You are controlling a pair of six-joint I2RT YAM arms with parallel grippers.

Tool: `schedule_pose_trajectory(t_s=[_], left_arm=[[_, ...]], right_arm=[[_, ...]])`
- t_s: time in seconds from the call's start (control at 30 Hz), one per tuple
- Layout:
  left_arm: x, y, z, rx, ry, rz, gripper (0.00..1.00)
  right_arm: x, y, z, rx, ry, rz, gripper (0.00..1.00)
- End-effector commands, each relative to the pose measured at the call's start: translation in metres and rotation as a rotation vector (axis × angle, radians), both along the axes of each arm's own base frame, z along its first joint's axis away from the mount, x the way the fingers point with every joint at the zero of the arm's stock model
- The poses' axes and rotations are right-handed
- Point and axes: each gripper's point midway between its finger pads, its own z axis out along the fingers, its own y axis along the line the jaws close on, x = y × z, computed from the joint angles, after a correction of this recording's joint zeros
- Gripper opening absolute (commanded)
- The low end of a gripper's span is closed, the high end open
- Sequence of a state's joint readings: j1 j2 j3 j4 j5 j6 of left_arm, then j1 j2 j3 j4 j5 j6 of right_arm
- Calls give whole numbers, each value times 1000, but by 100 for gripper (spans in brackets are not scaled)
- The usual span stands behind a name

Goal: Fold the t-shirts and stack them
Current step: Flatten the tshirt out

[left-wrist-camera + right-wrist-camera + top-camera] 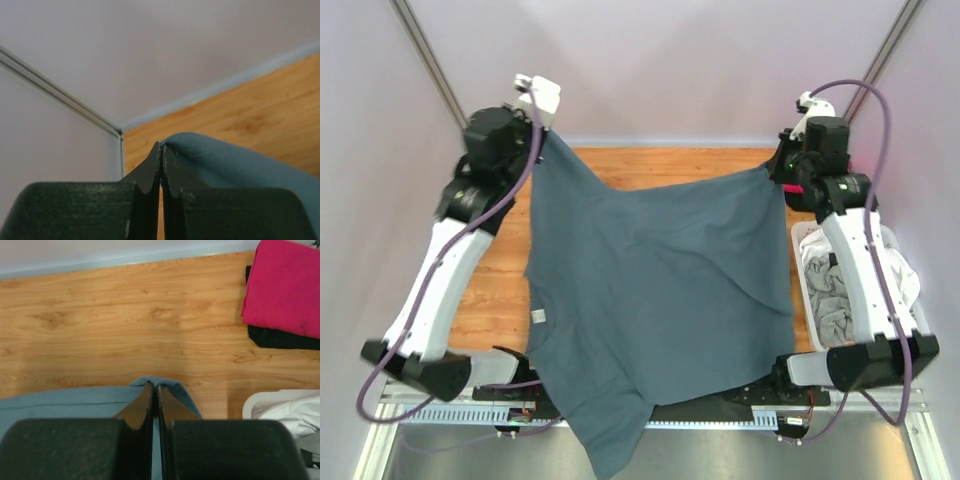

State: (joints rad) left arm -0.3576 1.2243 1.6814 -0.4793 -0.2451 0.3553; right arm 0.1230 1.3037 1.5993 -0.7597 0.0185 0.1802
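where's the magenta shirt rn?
Right wrist view, top right: magenta t-shirt lies folded on the black t-shirt, far right of the table, beyond the white basket.

Wooden table (650, 165), pale lilac walls (670, 60), metal corner posts (428, 60), soft even light.

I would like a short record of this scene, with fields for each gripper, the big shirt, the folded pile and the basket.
left gripper: shut on the far left end of the blue-grey t-shirt
right gripper: shut on its far right end
blue-grey t-shirt: spread between both grippers, near end hanging over the near edge of the table
folded pile: magenta shirt on top of black shirt, on the table
basket: at the right, holds light crumpled clothes
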Motion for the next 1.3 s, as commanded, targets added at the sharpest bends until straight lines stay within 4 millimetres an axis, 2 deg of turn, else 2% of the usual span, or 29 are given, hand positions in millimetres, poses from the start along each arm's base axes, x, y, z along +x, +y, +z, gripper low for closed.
schedule_pose_trajectory(t_s=[0.0, 0.03, 0.07, 0.1, 0.17, 0.2, 0.27, 0.3, 0.33, 0.37, 0.47, 0.53, 0.57, 0.6, 0.63, 0.67, 0.7, 0.73, 0.77, 0.83, 0.87, 0.9, 1.0, 1.13, 1.17, 1.27], left_arm=[[42, 2, -30, 52, 33, 56, 0], [54, 2, -45, 41, 58, 61, 0], [66, 2, -48, 29, 53, 67, 0], [87, 5, -70, 29, 98, 76, 0], [109, 9, -74, 4, 91, 91, 0], [128, 14, -95, 11, 127, 104, 0], [149, 16, -97, 12, 124, 103, 0], [167, 21, -108, 18, 140, 117, 0], [177, 23, -115, 24, 146, 120, 0], [193, 25, -131, 37, 161, 123, 0], [217, 24, -132, 62, 134, 114, 0], [236, 20, -146, 70, 147, 109, 0], [242, 19, -149, 70, 147, 109, 0], [251, 18, -164, 66, 170, 111, 0], [257, 18, -158, 60, 156, 116, 0], [265, 17, -173, 62, 178, 124, 0], [269, 17, -168, 51, 163, 126, 0], [273, 17, -172, 43, 165, 132, 0], [278, 16, -183, 40, 177, 138, 0], [283, 14, -184, 0, 173, 143, 0], [285, 11, -188, -11, 178, 132, 0], [285, 9, -188, -34, 178, 128, 0], [283, 10, -188, -51, 183, 135, 0], [279, 16, -185, -49, 177, 165, 0], [277, 17, -179, -48, 166, 167, 0], [275, 13, -169, -63, 150, 151, 0]], right_arm=[[43, 0, 0, 16, -79, -39, 0], [54, 0, -6, 21, -78, -44, 0], [64, 1, -13, 18, -69, -47, 1], [81, 1, -35, 9, -25, -61, 1], [102, 1, -48, 4, -16, -71, 0], [120, 0, -65, -6, 13, -87, 0], [140, -1, -78, -16, 22, -98, 0], [159, -1, -93, -23, 41, -107, 0], [169, -1, -99, -24, 50, -110, 0], [187, 1, -112, -20, 64, -109, 0], [212, 0, -128, -13, 83, -116, 0], [234, -6, -139, -11, 81, -128, 0], [244, -9, -156, -11, 99, -132, 0], [251, -14, -156, -3, 87, -142, 0], [261, -16, -143, 4, 47, -144, 0], [268, -17, -155, 14, 54, -138, 0], [277, -21, -148, 24, 16, -138, 0], [285, -23, -139, 32, -18, -135, 0], [292, -27, -147, 34, -20, -138, 0], [305, -29, -136, 26, -84, -136, 1], [311, -31, -142, 24, -94, -133, 0], [318, -32, -137, 23, -135, -131, 1], [335, -31, -136, 5, -197, -113, 1], [348, -33, -147, -7, -230, -118, 0], [351, -34, -156, -7, -223, -126, 0], [354, -38, -167, -7, -217, -150, 0]])
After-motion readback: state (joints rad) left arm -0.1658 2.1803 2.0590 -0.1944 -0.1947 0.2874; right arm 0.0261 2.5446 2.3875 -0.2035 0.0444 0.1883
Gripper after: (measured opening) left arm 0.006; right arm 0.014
